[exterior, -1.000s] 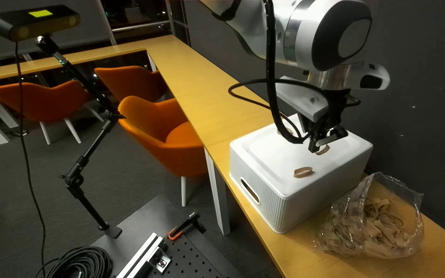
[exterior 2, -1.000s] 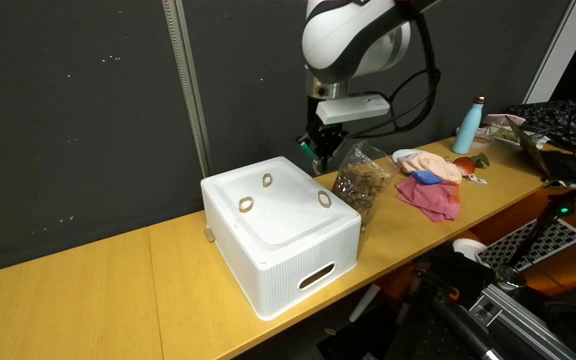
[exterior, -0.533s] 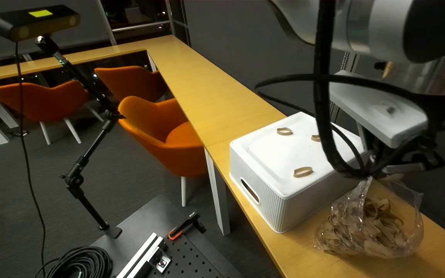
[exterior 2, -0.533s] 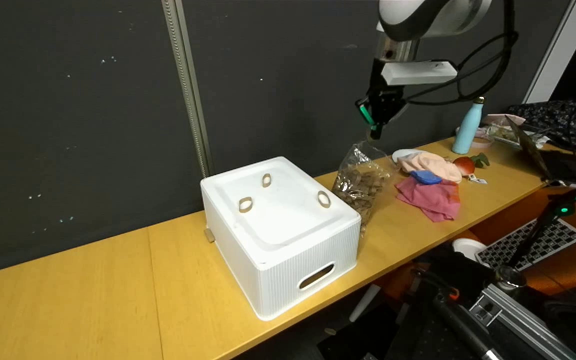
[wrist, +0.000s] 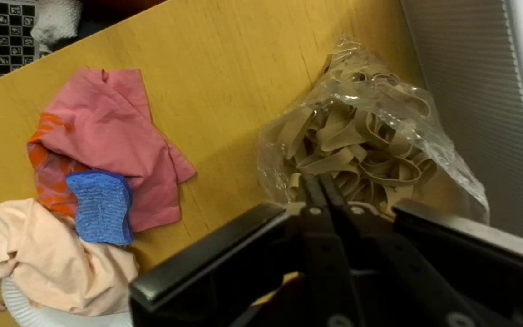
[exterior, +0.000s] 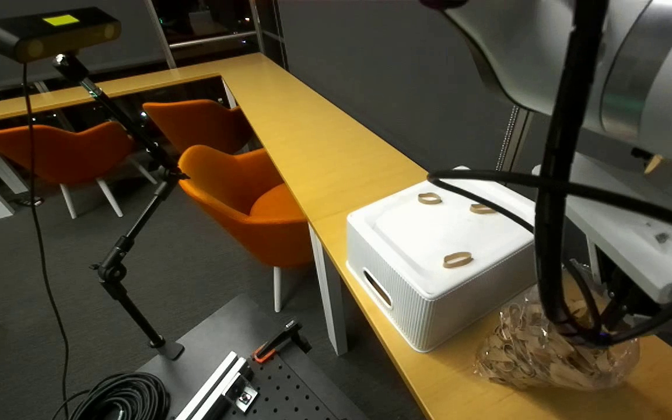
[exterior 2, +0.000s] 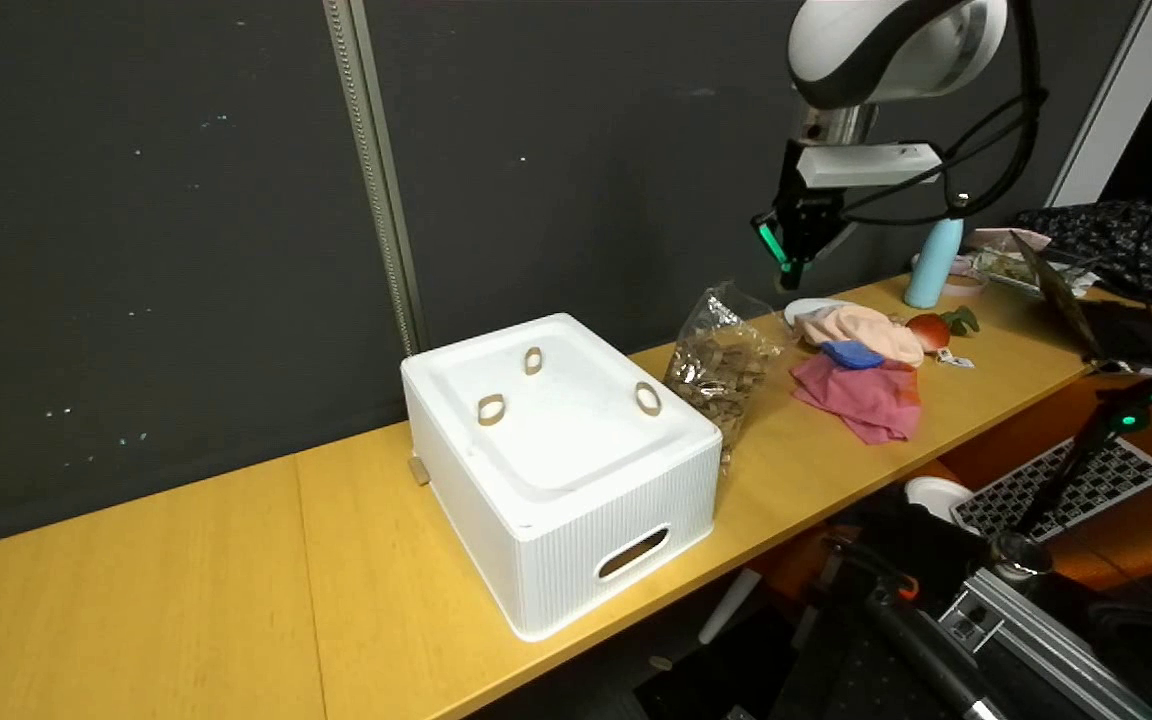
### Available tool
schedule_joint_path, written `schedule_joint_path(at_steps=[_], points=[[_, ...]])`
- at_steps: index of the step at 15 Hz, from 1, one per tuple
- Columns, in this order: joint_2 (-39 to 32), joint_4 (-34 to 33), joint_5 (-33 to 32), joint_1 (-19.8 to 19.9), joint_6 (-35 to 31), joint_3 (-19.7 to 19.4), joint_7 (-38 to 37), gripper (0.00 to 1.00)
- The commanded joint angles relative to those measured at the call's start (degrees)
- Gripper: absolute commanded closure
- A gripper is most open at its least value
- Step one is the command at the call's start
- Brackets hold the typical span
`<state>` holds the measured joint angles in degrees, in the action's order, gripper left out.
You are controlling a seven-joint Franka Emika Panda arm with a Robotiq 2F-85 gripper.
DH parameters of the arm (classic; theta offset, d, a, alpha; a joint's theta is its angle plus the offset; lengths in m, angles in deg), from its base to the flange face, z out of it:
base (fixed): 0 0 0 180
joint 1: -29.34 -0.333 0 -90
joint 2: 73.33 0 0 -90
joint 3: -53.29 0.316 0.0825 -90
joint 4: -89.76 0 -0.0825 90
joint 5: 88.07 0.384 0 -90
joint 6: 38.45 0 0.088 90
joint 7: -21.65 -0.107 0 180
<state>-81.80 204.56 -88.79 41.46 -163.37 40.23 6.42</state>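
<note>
My gripper (wrist: 318,182) is shut on a tan rubber band (wrist: 295,208); parts of its loop show on both sides of the fingers. In an exterior view the gripper (exterior 2: 788,276) hangs in the air just right of the clear plastic bag (exterior 2: 719,300); in the wrist view its tips overlap the near part of that bag, which is full of tan rubber bands (wrist: 338,131). Beside the bag stands a white upturned box (exterior 2: 576,460), with 3 bands lying on its top, among them a band (exterior 2: 648,398) near the bag. Hose and sensor housing hide the jaws in an exterior view.
A pink cloth (wrist: 116,127), a blue sponge (wrist: 100,206), a peach cloth (wrist: 66,259) and a white plate (wrist: 57,318) lie beyond the bag. A light-blue bottle (exterior 2: 934,265) stands farther along. A tan piece (exterior 2: 420,470) touches the box's side.
The arm has swung from over the box's far side to past the bag, rising and then dropping slightly. The gripper has stayed shut; box, bag and loose bands lie as before.
</note>
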Motion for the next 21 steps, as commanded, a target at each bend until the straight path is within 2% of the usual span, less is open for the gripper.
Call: schedule_joint_path(at_steps=[1, 3, 4, 5, 6, 12, 15, 18, 21], points=[[-3.1, -1.5, 1.3, 0.2, -0.3, 0.0, 0.3, 0.99], [-3.7, -1.5, 1.2, 0.1, -0.3, 0.1, 0.3, 0.99], [-3.7, -1.4, 1.3, 0.0, -0.4, 0.1, 0.3, 0.72], [-3.5, -1.4, 1.1, -0.1, -0.4, 0.1, 0.4, 0.71], [-3.2, -1.2, 1.2, -0.1, -0.8, 0.2, 0.7, 0.66], [-3.2, -1.4, 1.5, -0.6, -1.7, 0.7, 0.7, 0.22], [-1.8, -1.4, 1.1, -2.2, -1.8, 2.2, 1.0, 0.01], [-2.0, -5.1, 0.3, -4.9, -1.0, 4.5, 0.6, 0.0], [-6.1, -12.5, 0.4, -7.1, 0.4, 6.4, 0.8, 0.0]])
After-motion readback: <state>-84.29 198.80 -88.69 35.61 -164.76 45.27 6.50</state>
